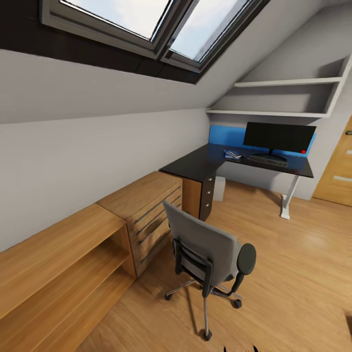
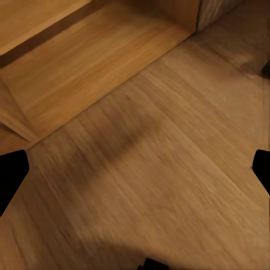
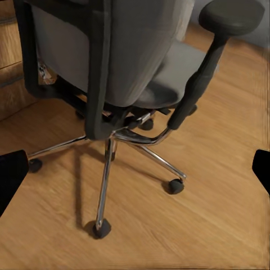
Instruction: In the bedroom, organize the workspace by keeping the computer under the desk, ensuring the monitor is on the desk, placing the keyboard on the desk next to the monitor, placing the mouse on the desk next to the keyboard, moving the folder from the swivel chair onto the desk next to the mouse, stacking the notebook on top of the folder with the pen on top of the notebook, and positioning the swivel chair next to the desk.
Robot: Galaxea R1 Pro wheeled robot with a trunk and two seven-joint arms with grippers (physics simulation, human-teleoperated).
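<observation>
Attic bedroom: sloped grey ceiling, dark-framed skylights (image 1: 156, 24), wood plank floor (image 1: 293, 274). The L-shaped desk with glossy black top (image 1: 195, 164) sits in the far corner. On it stand the wide black flat-screen monitor (image 1: 278, 137) and, just in front, the slim dark keyboard (image 1: 268, 160). A small blue-and-pale stack (image 1: 232, 154) lies left of the keyboard; probably folder and notebook, too small to confirm. Mouse and pen not resolvable.

A light grey box (image 1: 219, 188) under the desk is likely the computer, as required.

Grey fabric swivel chair with chrome five-star base (image 1: 208, 254) stands well apart from the desk, beside the low light-wood dresser (image 1: 146, 205). Judged remaining step: move the chair to the desk.

Right wrist view gives chair detail: casters, chrome spokes, dark armrest (image 3: 230, 17), seat apparently bare. Left wrist view adds floor and low shelving (image 2: 84, 67).

Both wrist views show dark fingertips at opposite frame edges: left gripper (image 2: 135, 171) and right gripper (image 3: 135, 171) spread apart, holding nothing.
</observation>
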